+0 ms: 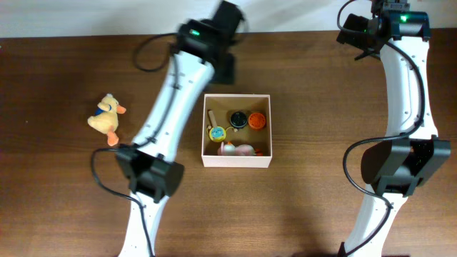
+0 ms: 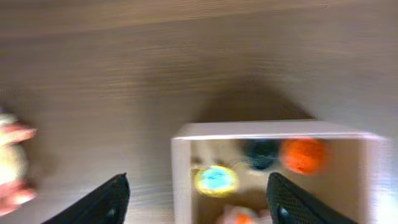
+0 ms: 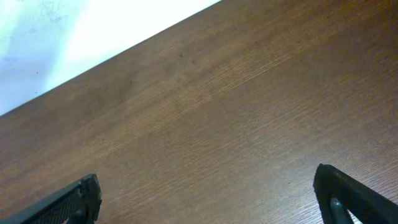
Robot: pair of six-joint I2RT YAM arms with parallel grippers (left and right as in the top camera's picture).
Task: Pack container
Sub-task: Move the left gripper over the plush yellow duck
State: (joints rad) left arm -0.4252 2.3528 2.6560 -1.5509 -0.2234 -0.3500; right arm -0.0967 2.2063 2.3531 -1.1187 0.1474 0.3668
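Observation:
The container (image 1: 236,162) is a square white box with a tan inside, at the table's middle. It holds an orange round toy (image 1: 257,121), a dark round toy (image 1: 238,118), a yellow-rimmed blue disc (image 1: 216,132) and a pink-and-white toy (image 1: 238,149). A yellow plush duck (image 1: 107,118) lies on the table at the left. My left gripper (image 2: 198,198) is open and empty above the container's (image 2: 181,168) left wall, with the disc (image 2: 216,178) and orange toy (image 2: 302,155) below it. My right gripper (image 3: 208,199) is open and empty over bare wood at the far right.
The duck shows blurred at the left edge of the left wrist view (image 2: 11,163). The table's far edge against a white wall (image 3: 93,31) runs across the right wrist view. Both arm bases stand near the front edge.

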